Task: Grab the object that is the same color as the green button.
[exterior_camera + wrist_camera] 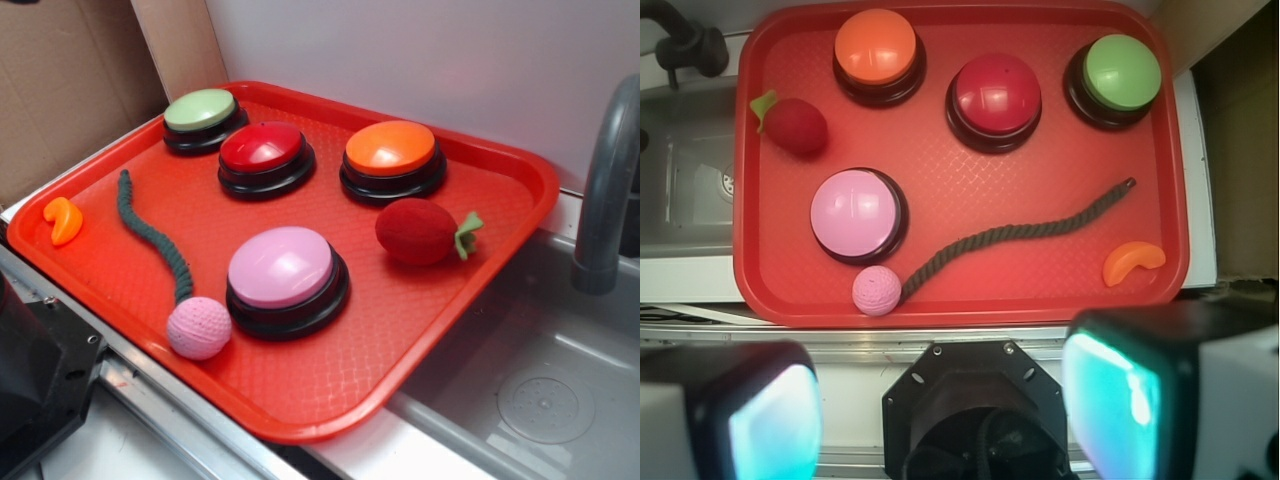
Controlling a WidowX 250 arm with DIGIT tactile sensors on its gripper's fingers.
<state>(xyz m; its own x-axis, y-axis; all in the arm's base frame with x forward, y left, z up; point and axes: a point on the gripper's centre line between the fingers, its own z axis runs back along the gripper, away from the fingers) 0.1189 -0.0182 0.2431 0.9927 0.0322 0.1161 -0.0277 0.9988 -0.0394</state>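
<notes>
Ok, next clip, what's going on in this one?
Nothing is being handled yet. A red tray holds four buttons, among them a pale green button, plus a dark green rope, a pink ball, a red plush strawberry and a small orange piece. The rope, the item matching the green button, lies untouched, one end by the pink ball. The gripper sits short of the tray's near edge, with a wide gap between its fingers and nothing in it.

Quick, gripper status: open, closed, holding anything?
Gripper: open and empty, above the near edge of the tray, clear of the green rope.
</notes>
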